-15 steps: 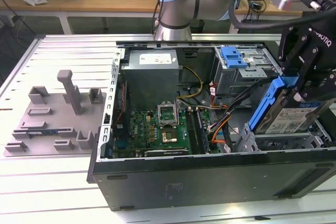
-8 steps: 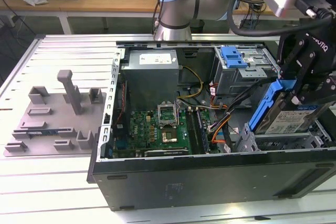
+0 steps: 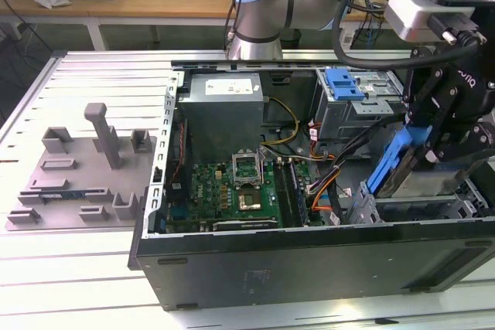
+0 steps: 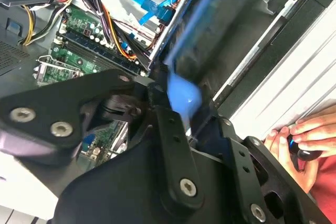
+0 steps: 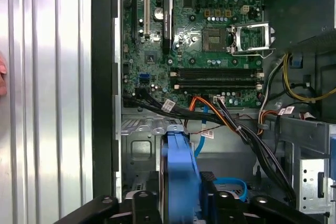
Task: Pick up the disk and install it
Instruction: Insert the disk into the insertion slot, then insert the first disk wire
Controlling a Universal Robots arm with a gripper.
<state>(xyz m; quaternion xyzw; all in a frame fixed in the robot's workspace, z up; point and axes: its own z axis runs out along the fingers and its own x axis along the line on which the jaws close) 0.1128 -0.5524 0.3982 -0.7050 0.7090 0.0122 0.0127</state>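
We see an open computer case (image 3: 309,260) on a ribbed metal table (image 3: 77,284). Inside it, a green motherboard (image 3: 232,187) sits near and a grey power supply (image 3: 223,113) farther back. At the exterior view's left lies a grey fixture tray (image 3: 73,182).

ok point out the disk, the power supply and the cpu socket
disk (image 3: 389,161), exterior view, its blue carrier edge
power supply (image 3: 224,125), exterior view, plain grey face
cpu socket (image 5: 215,39), first wrist view, middle of the socket

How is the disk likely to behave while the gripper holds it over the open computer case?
The disk looks like a flat metal slab, so probably stiff and heavy for its size. Its blue plastic carrier, clamped in the gripper, may flex slightly if pushed.
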